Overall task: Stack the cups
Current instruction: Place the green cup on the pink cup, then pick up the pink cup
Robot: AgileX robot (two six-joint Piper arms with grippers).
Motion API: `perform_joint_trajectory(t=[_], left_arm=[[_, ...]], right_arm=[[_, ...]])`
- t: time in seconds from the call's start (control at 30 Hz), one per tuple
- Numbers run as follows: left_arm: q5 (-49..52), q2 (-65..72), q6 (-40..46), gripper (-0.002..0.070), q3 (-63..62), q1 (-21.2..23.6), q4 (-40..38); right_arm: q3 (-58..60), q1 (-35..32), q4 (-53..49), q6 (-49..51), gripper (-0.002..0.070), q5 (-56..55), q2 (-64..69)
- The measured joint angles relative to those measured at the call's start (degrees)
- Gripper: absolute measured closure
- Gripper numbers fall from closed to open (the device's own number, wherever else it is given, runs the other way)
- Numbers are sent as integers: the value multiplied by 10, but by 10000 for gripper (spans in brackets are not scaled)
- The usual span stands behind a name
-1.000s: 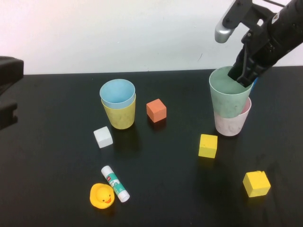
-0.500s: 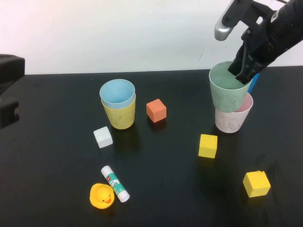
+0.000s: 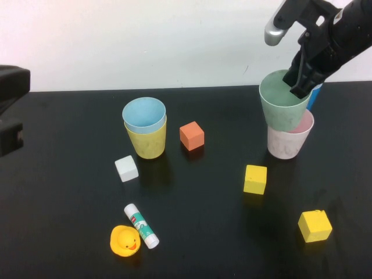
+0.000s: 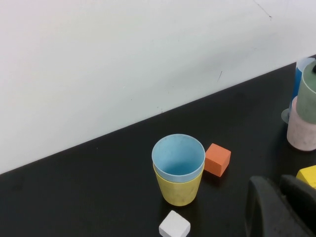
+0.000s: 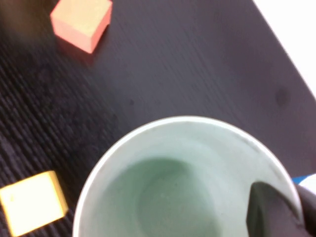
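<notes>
Stacking set, five tapered tumblers, two pairs formed. Pair one, left of centre on the black table (image 3: 70, 174): light blue cup (image 3: 144, 114) seated inside yellow cup (image 3: 147, 142), upright, untouched. Pair two, far right: pale green cup (image 3: 283, 109) over the mouth of the pale pink cup (image 3: 289, 142), tilted and only part-way in, so not yet seated by appearance. Right gripper (image 3: 297, 87) at the green cup's far rim, fingers pinching the wall, one inside and one outside. Left gripper (image 4: 281, 207) high at the table's left edge, well apart from all cups, fingers pressed together and empty. Other items: dark-blue cup (image 3: 314, 96) just behind the green one; orange cube (image 3: 192, 135) beside the yellow cup; white cube (image 3: 127, 168); two yellow cubes (image 3: 255, 179), (image 3: 315, 226); glue stick (image 3: 141, 225); rubber duck (image 3: 125, 240). Status, as judged: roughly halfway; remaining are releasing the green cup into the pink and merging the two pairs into one stack.
</notes>
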Motion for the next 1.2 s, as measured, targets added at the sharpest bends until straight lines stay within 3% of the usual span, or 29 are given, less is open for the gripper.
perform_joint_trajectory(t=[0.63, 0.7, 0.93, 1.2], left_arm=[[0, 0, 0, 646, 0, 0, 0], [0, 0, 0, 646, 0, 0, 0], [0, 0, 2, 646, 0, 0, 0], [2, 0, 2, 646, 0, 0, -4]], right_arm=[[-24, 0, -25, 13, 641, 21, 39], [-24, 0, -25, 13, 617, 24, 39], [-25, 0, -25, 14, 420, 34, 39], [-94, 0, 26, 20, 379, 126, 27]])
